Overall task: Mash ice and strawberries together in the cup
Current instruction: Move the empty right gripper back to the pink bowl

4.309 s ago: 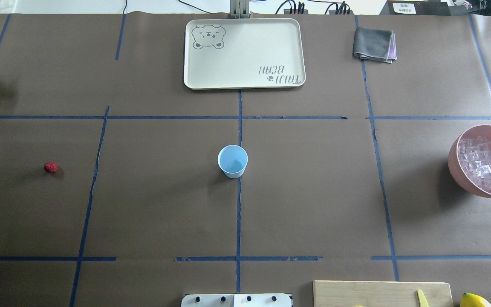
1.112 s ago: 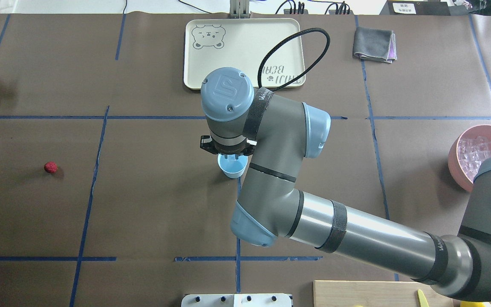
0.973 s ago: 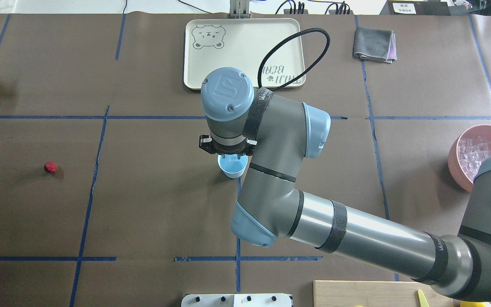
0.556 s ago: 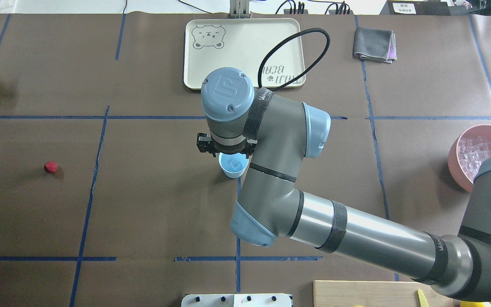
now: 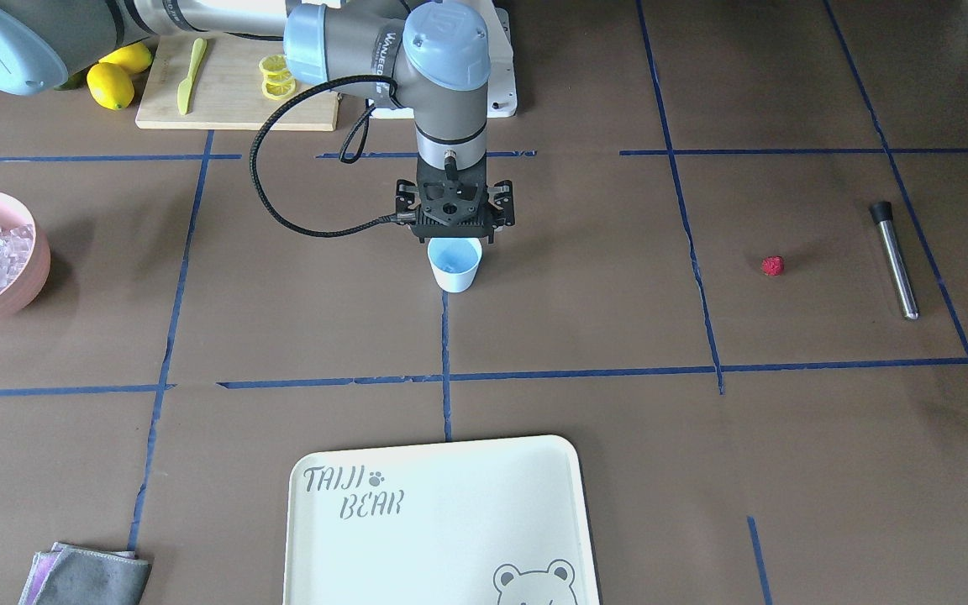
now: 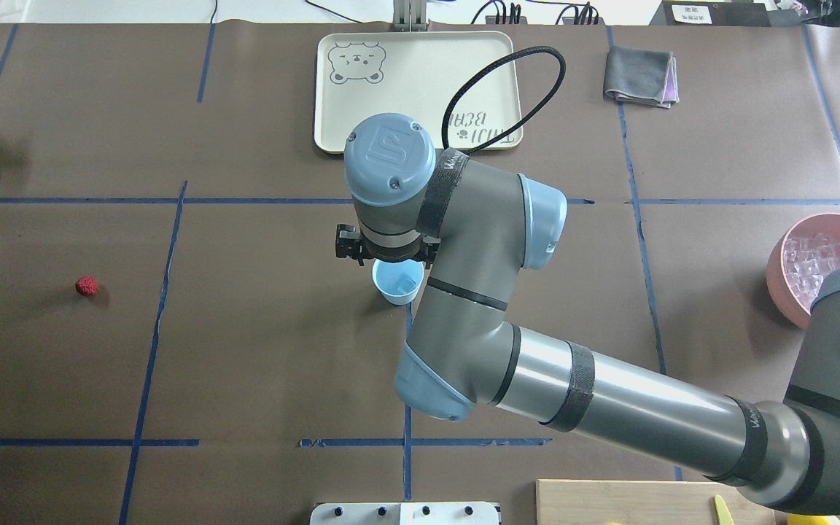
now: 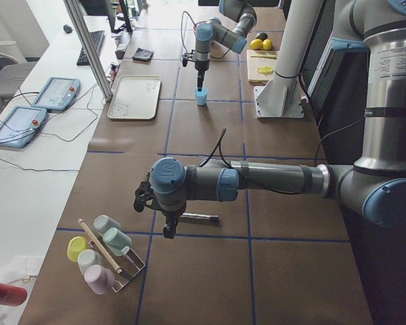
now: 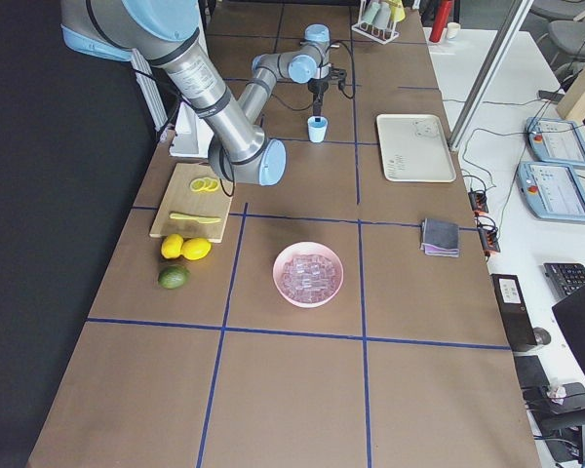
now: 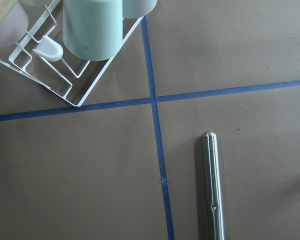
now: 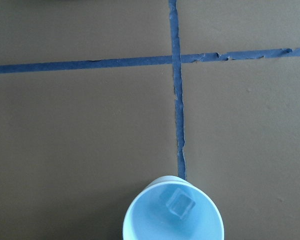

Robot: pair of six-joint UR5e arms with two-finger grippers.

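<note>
Right wrist-mounted view | one ice cube [image 10: 180,205] in cup [image 10: 142,226] | right pincer [image 5: 454,235]: grip state open | rise straight, avoid tipping cup

I work in a robotics lab, not a kitchen. My table is covered in brown paper [image 6: 259,350] gridded with blue tape lines [image 6: 149,364]. Beside it, a long white bench [image 8: 565,234] carries two blue-framed touchscreen control pendants [image 8: 563,142] and a black keyboard [image 8: 566,278].

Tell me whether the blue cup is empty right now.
Not empty: the right wrist view shows one ice cube lying inside the cup, nothing else.
</note>
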